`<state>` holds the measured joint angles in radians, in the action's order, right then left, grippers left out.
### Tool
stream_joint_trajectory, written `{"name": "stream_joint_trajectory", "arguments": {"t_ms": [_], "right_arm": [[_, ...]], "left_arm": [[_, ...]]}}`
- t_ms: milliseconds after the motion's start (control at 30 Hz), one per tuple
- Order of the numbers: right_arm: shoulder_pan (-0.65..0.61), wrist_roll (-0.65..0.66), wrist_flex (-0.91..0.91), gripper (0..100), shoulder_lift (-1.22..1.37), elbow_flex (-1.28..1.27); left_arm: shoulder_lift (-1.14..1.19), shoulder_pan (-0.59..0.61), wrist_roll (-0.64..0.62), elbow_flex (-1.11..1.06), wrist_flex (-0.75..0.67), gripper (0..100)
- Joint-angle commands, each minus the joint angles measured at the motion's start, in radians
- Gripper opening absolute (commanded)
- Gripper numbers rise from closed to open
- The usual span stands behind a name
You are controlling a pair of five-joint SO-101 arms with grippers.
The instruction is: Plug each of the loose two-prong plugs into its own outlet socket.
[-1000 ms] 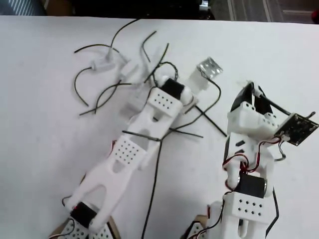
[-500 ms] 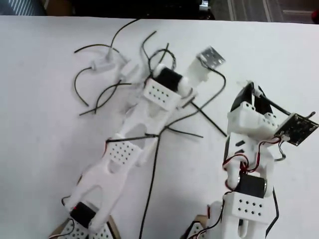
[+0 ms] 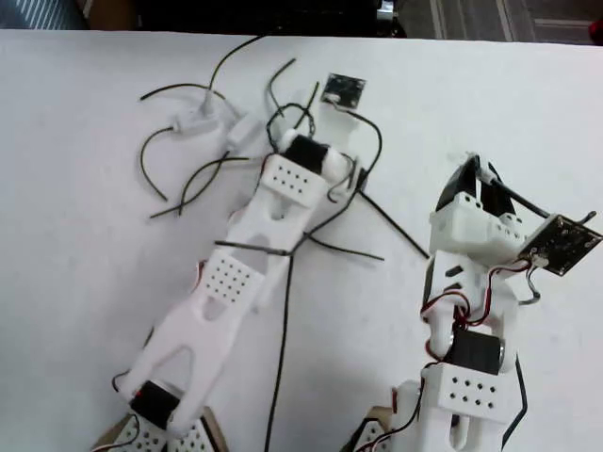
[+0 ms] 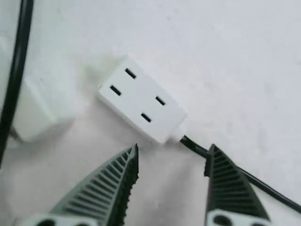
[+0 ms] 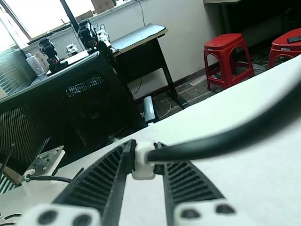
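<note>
Zero plugs seated in the outlet block (image 4: 141,101), left gripper (image 4: 171,154) gaping near it, right gripper (image 5: 145,146) clamping one plug (image 5: 142,165).

The white tabletop (image 3: 75,311) looks matt and faintly grainy, like painted board. A white rectangular plastic outlet block (image 4: 141,106) is smooth with a soft sheen, and its thick black cord (image 4: 244,176) looks glossy and rubbery. The left gripper (image 4: 172,151) has dull grey-green plastic fingers (image 4: 117,183), ribbed along their inner faces. The right gripper (image 5: 145,147) has a like ribbed finish and pinches a small smooth white plastic plug (image 5: 142,165). The white perforated arm shells (image 3: 236,282) look like matt moulded plastic. A red plastic stool (image 5: 229,49) shines.
</note>
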<state>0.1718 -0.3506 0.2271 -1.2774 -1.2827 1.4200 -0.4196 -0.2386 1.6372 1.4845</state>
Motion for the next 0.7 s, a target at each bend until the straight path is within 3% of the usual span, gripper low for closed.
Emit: {"name": "stream_joint_trajectory", "arguments": {"t_ms": [0,233,400,667], "right_arm": [[-0.005,0.003,-0.016,1.7,-0.015,0.018],[-0.005,0.003,-0.016,1.7,-0.015,0.018],[-0.005,0.003,-0.016,1.7,-0.015,0.018],[-0.005,0.003,-0.018,1.7,-0.015,0.018]], "left_arm": [[0.024,0.025,-0.008,0.029,-0.098,19],[0.045,0.036,0.107,0.029,-0.12,15],[0.044,0.036,0.11,0.032,-0.078,13],[0.019,0.036,0.133,0.034,0.011,3]]}}
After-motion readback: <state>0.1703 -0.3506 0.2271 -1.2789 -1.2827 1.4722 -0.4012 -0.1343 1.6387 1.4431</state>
